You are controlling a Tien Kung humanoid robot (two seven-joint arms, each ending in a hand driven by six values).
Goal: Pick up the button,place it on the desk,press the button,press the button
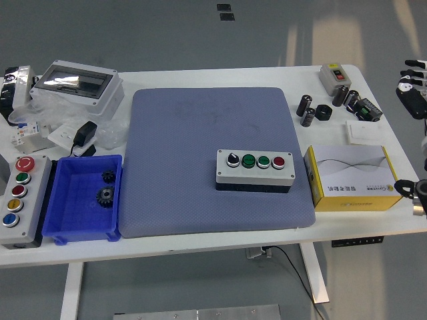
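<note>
A grey button box [255,168] lies flat on the blue mat [200,133], right of its middle. Its top carries a black knob [233,160], two green buttons [249,161] and a red button [278,162]. My right hand [414,81] hangs at the picture's right edge, beyond the table's far right corner and well away from the box. Its fingers are relaxed and hold nothing. Another black part of that arm [412,190] shows lower at the same edge. No left arm shows.
A long grey box with several coloured buttons [17,195] sits at the front left beside a blue bin [63,200] holding two gears. A yellow and white carton [352,177] stands right of the mat. Capacitors [307,109], a small switch box [334,77] and a clear-lid enclosure [77,83] lie at the back.
</note>
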